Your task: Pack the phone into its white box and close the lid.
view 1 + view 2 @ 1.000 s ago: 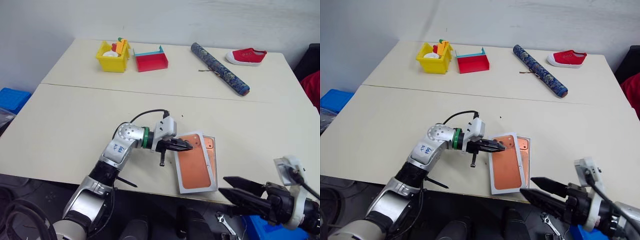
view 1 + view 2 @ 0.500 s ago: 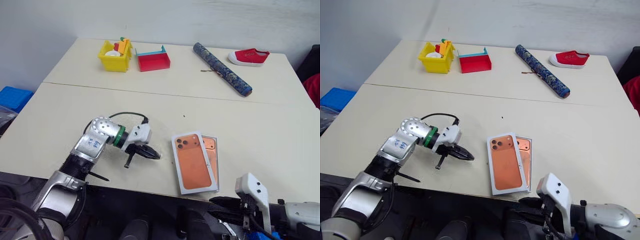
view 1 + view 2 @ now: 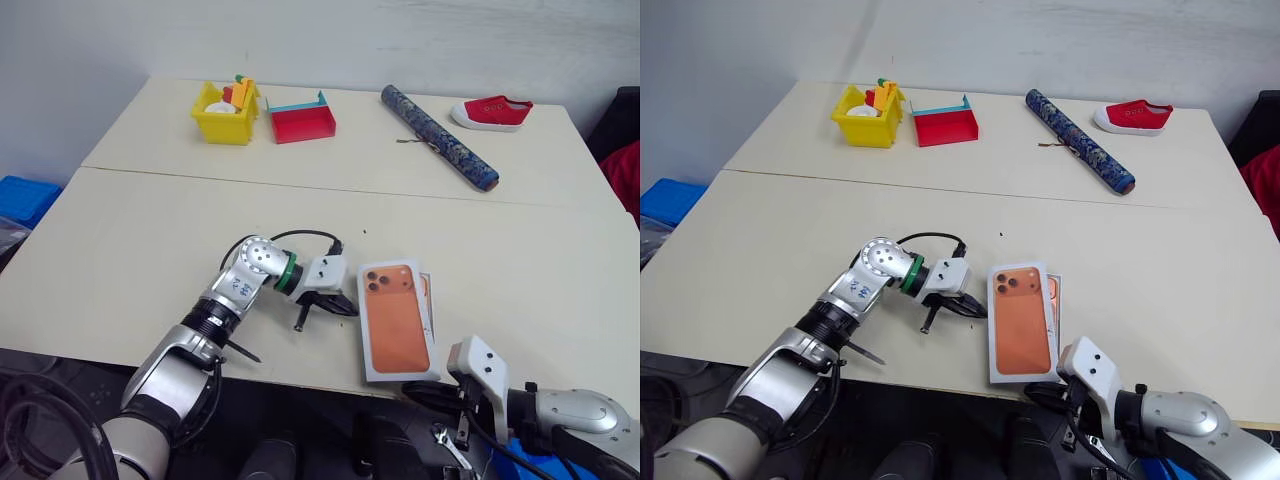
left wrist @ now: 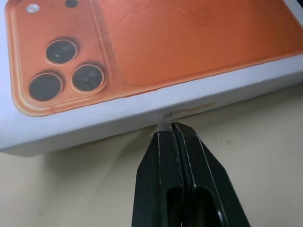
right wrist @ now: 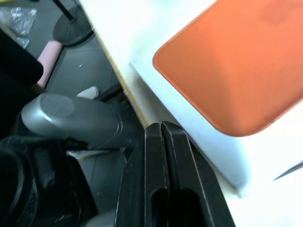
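Observation:
The lid [image 3: 396,322], white-rimmed with an orange phone picture and three dark lenses on top, lies slightly askew over the white box near the table's front edge. A thin strip of the white box [image 3: 436,312] and of the orange phone [image 3: 427,292] inside it shows along the lid's right side. My left gripper [image 3: 350,308] is shut, and its tips [image 4: 166,126] touch the lid's left side wall by the lens corner. At the table's front edge, at the lid's near corner, my right gripper [image 5: 161,126] is shut with nothing in it.
At the back of the table stand a yellow bin [image 3: 226,112] with small items, a red tray [image 3: 302,120], a patterned roll [image 3: 438,136] and a red shoe [image 3: 491,112]. A blue crate [image 3: 25,197] sits on the floor to the left.
My left gripper swung away to the left, then came back against the lid's left side. The lid has slid right, covering more of the box. My right gripper has shut and come down to the table edge.

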`<action>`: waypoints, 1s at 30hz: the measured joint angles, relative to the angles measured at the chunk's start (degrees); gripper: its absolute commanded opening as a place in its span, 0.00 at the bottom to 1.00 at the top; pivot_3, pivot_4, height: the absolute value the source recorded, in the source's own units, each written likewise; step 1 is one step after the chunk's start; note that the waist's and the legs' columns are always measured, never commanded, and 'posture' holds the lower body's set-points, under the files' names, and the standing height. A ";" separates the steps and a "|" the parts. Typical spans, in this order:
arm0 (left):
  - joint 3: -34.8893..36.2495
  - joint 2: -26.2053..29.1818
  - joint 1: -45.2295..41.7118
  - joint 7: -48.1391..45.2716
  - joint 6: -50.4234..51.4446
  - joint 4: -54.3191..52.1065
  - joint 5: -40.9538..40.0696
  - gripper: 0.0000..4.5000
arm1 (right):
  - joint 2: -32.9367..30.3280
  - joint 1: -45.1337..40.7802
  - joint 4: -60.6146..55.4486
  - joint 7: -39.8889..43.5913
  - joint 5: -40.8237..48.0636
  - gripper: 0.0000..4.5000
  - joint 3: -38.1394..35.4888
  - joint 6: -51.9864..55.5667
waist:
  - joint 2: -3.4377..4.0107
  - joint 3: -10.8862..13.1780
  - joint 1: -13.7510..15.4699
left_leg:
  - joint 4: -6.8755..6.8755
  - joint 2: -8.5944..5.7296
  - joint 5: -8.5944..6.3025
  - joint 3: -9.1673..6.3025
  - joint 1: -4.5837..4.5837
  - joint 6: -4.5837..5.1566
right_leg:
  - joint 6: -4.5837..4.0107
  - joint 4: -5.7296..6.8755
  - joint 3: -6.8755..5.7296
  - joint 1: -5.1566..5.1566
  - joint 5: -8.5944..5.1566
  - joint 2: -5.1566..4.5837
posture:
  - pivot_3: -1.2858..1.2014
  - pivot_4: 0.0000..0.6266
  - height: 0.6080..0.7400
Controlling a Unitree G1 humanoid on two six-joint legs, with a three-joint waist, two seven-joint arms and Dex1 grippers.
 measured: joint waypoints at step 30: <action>3.23 -8.86 -4.18 3.17 12.81 4.66 -2.13 0.00 | 2.71 -2.83 3.09 -3.70 0.32 0.01 -3.68 -0.53 | -0.04 -0.01 -0.17 | 0.05 -0.05 -0.02 0.38 0.09 0.08 | 0.10 0.09 0.15 -0.05 0.06 0.03 | 0.52 0.24 1.00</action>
